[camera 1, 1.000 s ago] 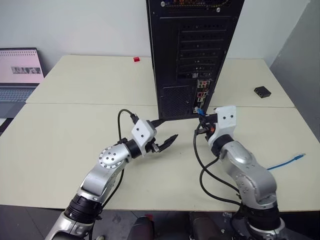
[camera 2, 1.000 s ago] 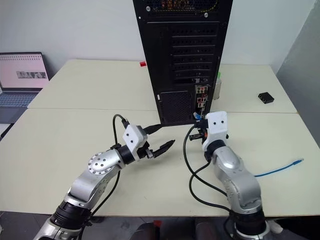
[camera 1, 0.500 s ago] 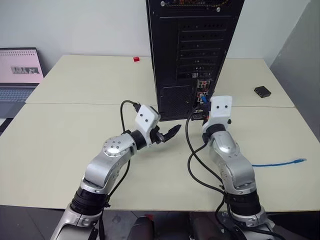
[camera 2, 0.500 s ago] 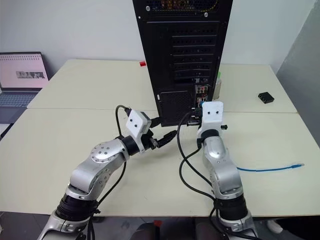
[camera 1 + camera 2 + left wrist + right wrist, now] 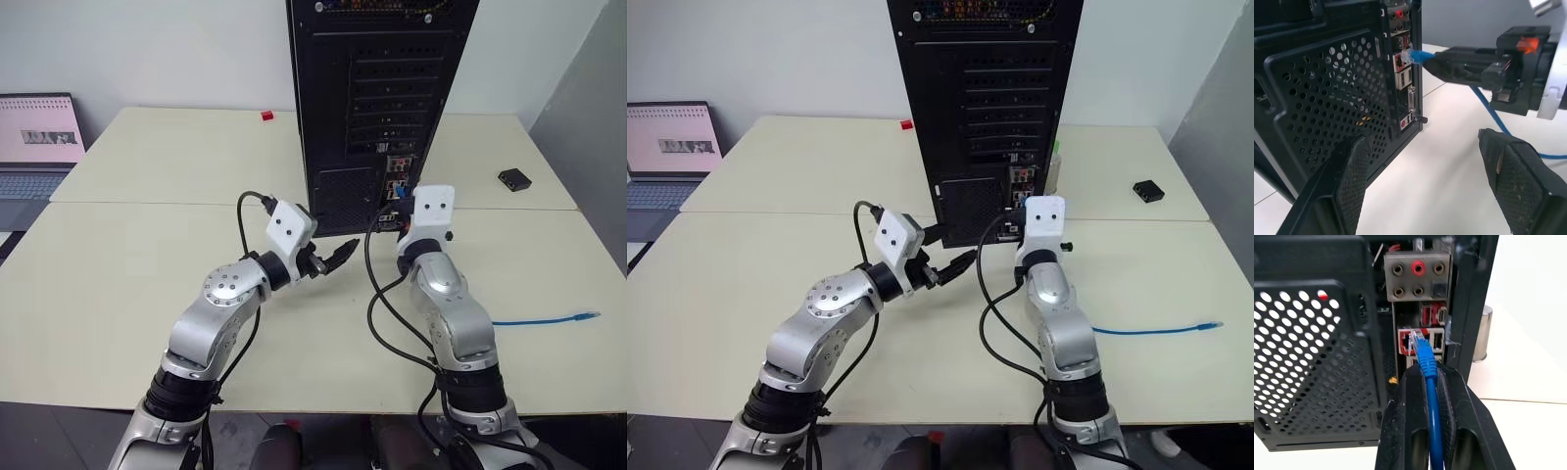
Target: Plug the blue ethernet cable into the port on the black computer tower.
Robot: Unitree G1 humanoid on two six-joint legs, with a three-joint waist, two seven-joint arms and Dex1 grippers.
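Note:
The black computer tower (image 5: 372, 98) stands upright at the table's middle, rear panel facing me. My right gripper (image 5: 1427, 378) is shut on the blue ethernet cable (image 5: 1426, 360) just behind its clear plug. The plug's tip sits at the mouth of the port (image 5: 1409, 343) in the connector strip; how deep it reaches I cannot tell. The left wrist view shows the same plug (image 5: 1413, 55) against the strip. The rest of the cable (image 5: 549, 320) trails over the table to the right. My left gripper (image 5: 338, 257) hovers open, holding nothing, near the tower's mesh vent (image 5: 1317, 88).
A laptop (image 5: 34, 147) sits at the far left edge. A small black box (image 5: 513, 179) lies at the back right and a tiny red block (image 5: 266, 117) behind the tower's left. A slim cylinder (image 5: 1052, 166) stands right of the tower. Black arm cables (image 5: 382, 313) loop between the arms.
My right gripper has carried the plug forward and a little up, to the connector strip. My left gripper has risen and come nearer the tower. The cable's loose end has barely shifted on the table.

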